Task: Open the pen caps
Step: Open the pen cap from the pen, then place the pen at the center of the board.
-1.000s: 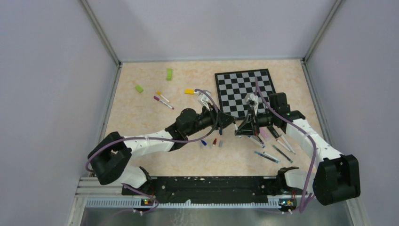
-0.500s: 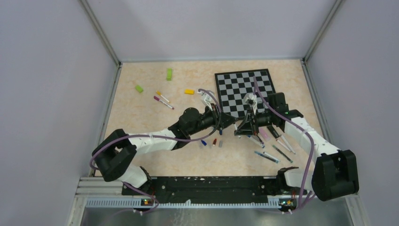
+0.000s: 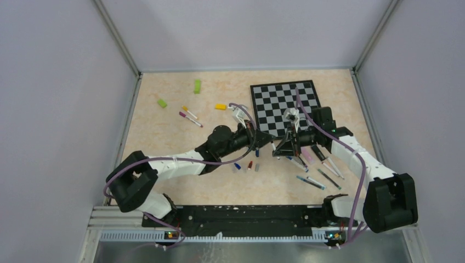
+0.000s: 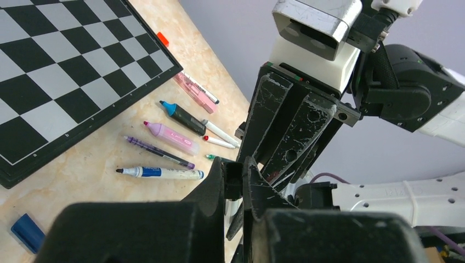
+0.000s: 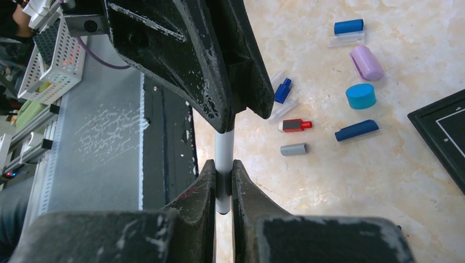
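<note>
Just off the near edge of the chessboard [image 3: 285,101], the right jaws pinch the barrel of a white pen [image 5: 224,150]; the left jaws clamp its other end. Uncapping looks underway. Next, pull straight apart.

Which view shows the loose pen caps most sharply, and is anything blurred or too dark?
Right wrist view: the pen caps are crisp, the right end effector around the held pen dark and soft. Left wrist view: the pens by the chessboard are sharp, the left end effector a dark blur. Top external view: even light, no glare, caps tiny.
</note>
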`<move>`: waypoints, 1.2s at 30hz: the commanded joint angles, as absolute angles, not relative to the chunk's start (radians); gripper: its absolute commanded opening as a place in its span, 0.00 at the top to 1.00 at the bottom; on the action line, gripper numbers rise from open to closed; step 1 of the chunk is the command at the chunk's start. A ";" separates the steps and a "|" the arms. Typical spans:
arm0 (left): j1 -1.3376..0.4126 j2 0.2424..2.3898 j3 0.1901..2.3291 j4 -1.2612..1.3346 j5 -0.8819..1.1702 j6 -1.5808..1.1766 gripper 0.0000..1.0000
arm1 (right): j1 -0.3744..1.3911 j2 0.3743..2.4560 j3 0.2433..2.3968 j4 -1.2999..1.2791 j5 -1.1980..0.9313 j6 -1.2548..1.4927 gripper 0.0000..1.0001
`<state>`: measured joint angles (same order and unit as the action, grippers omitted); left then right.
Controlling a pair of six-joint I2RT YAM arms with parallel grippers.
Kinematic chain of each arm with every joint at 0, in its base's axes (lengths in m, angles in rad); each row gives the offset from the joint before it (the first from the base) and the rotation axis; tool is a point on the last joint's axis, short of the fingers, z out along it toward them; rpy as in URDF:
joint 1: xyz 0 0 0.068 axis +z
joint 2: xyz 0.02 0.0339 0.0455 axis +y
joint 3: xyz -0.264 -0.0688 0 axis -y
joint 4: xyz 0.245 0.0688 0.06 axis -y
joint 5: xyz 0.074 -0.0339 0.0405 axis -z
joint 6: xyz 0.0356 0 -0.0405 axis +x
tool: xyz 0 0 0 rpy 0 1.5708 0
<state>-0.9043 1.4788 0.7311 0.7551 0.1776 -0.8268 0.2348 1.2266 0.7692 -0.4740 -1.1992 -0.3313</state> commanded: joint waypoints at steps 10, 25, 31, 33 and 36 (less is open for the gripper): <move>-0.646 1.347 0.903 0.798 -0.053 -0.823 1.00 | 0.286 1.257 0.810 -0.474 -1.208 -0.351 1.00; -0.609 1.098 0.634 0.598 0.262 -0.764 1.00 | 0.062 1.080 0.832 -0.738 -0.880 -0.676 1.00; -0.611 1.039 0.499 0.568 0.433 -0.736 1.00 | -0.032 1.066 0.862 -0.870 -0.617 -0.758 1.00; -0.613 1.041 0.471 0.566 0.464 -0.724 1.00 | -0.060 1.089 0.868 -0.927 -0.546 -0.784 1.00; -0.615 1.052 0.425 0.597 0.482 -0.718 1.00 | -0.147 1.116 0.874 -0.992 -0.496 -0.832 1.00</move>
